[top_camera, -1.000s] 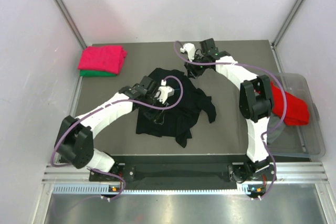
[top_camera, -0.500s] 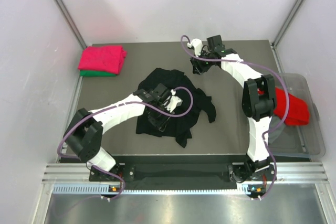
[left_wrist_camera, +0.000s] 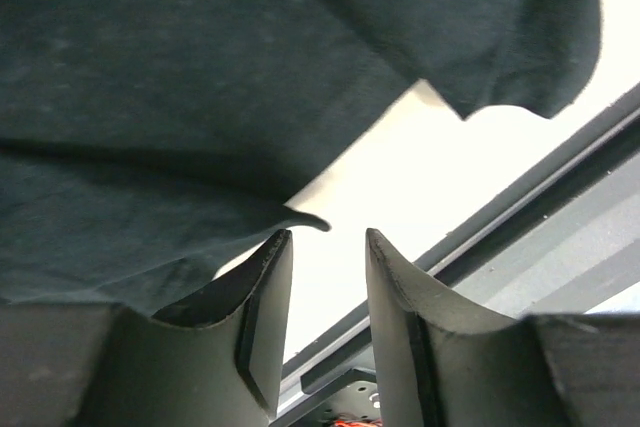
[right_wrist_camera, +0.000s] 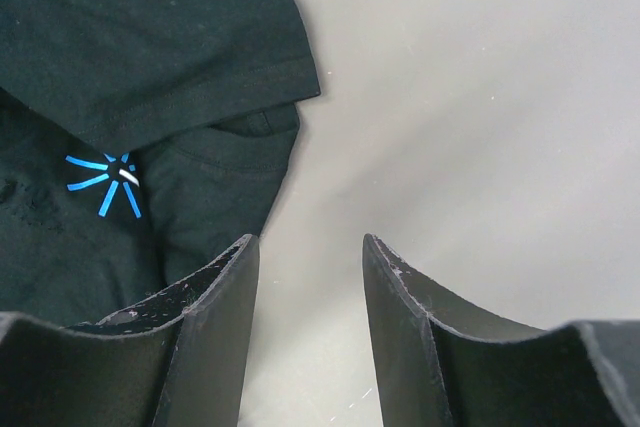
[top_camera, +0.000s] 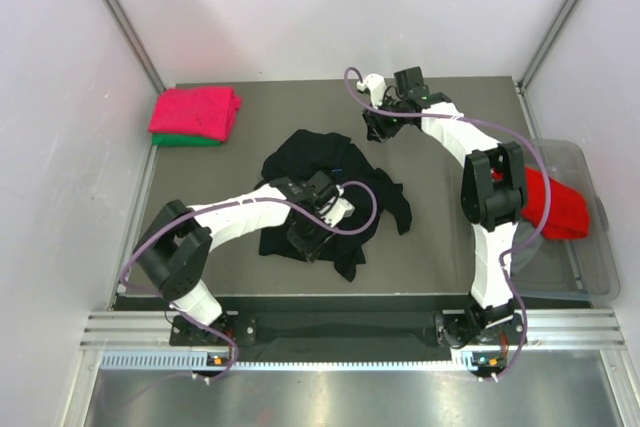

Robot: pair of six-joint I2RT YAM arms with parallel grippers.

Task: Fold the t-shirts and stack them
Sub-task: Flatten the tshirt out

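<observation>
Black shirt (left_wrist_camera: 200, 67), ahead of the left gripper (left_wrist_camera: 328, 237): cut off at the top and left edges. Red shirt (top_camera: 562, 209): partly hidden behind the right arm (top_camera: 488, 187).

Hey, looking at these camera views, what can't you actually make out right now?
Top view: green t-shirt shows only an edge under the pink-red t-shirt.
Top view: red t-shirt in the bin is partly covered by the right arm.
Top view: left end effector fingertips vanish against the black t-shirt.
Wrist views: black t-shirt is cut off by the frame edges, so its layout is unclear.
</observation>
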